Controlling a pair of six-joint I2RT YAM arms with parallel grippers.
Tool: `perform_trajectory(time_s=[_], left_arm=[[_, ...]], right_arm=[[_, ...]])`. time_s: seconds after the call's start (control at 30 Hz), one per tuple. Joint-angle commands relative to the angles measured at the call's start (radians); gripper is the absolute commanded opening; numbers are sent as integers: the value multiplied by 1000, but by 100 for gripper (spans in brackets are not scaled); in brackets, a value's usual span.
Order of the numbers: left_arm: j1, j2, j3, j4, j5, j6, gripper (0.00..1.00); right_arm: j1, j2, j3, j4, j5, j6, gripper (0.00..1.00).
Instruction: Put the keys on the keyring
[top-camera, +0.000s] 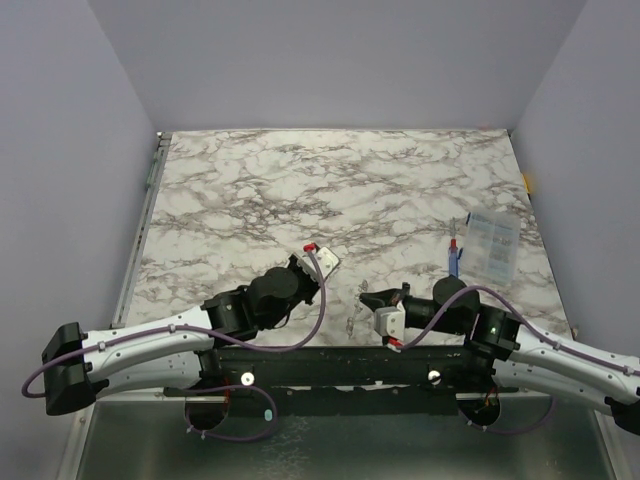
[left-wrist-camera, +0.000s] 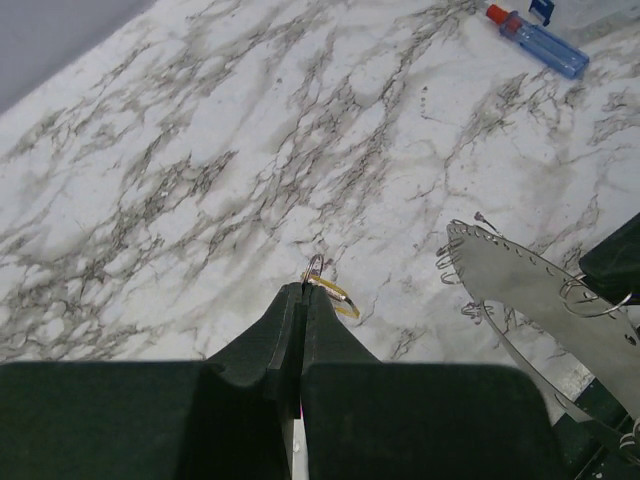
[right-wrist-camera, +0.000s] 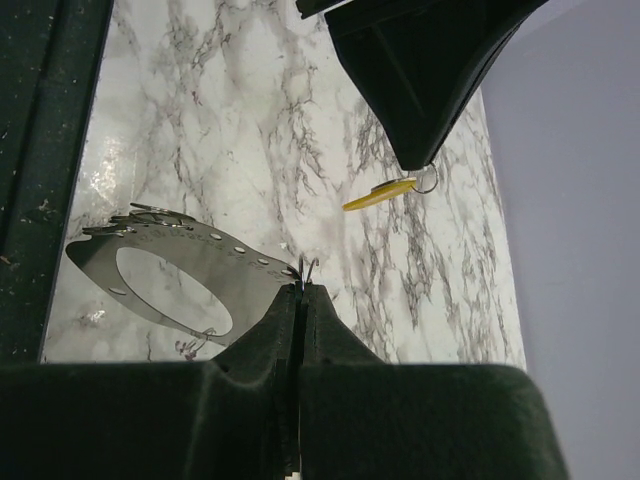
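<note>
My left gripper (left-wrist-camera: 305, 287) is shut on a thin silvery keyring (left-wrist-camera: 315, 268). A brass-gold key (left-wrist-camera: 335, 293) hangs from the ring, high above the marble. In the right wrist view that ring (right-wrist-camera: 429, 183) and key (right-wrist-camera: 380, 194) show under the left fingertip. My right gripper (right-wrist-camera: 300, 287) is shut on the rim of a large grey disc (right-wrist-camera: 190, 262), and a thin wire hook (right-wrist-camera: 311, 265) pokes out between its fingertips. The disc (left-wrist-camera: 530, 285) carries several small wire loops along its edge. In the top view the left gripper (top-camera: 318, 265) is left of the right gripper (top-camera: 372, 298). No other keys show.
A blue-and-red pen-like stick (top-camera: 455, 255) lies at the right, also in the left wrist view (left-wrist-camera: 537, 40). A clear plastic packet (top-camera: 493, 245) lies beside it. The marble table (top-camera: 330, 190) ends at grey walls on the left, right and back.
</note>
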Motion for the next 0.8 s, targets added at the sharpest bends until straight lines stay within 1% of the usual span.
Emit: perform_trajectory(time_s=[0.0, 0.1, 0.23, 0.43, 0.5, 0.57, 0.77], left_arm=[[-7, -36, 13, 71, 113, 160, 0], [-6, -41, 17, 83, 212, 212, 0], [-7, -59, -25, 156, 326, 271, 0], [-7, -38, 3, 170, 421, 378, 0], [-7, -40, -9, 170, 490, 443, 0], [-7, -45, -31, 189, 533, 476, 0], [-6, -78, -84, 238, 590, 528, 0]], right_arm=[[8, -25, -14, 62, -33, 18, 1], [8, -39, -20, 103, -45, 40, 1], [8, -64, -30, 147, -60, 71, 1], [8, -75, -36, 178, -81, 105, 1], [8, -78, -37, 184, -87, 119, 1], [8, -79, -38, 190, -95, 132, 1], [7, -67, -40, 199, -121, 161, 1]])
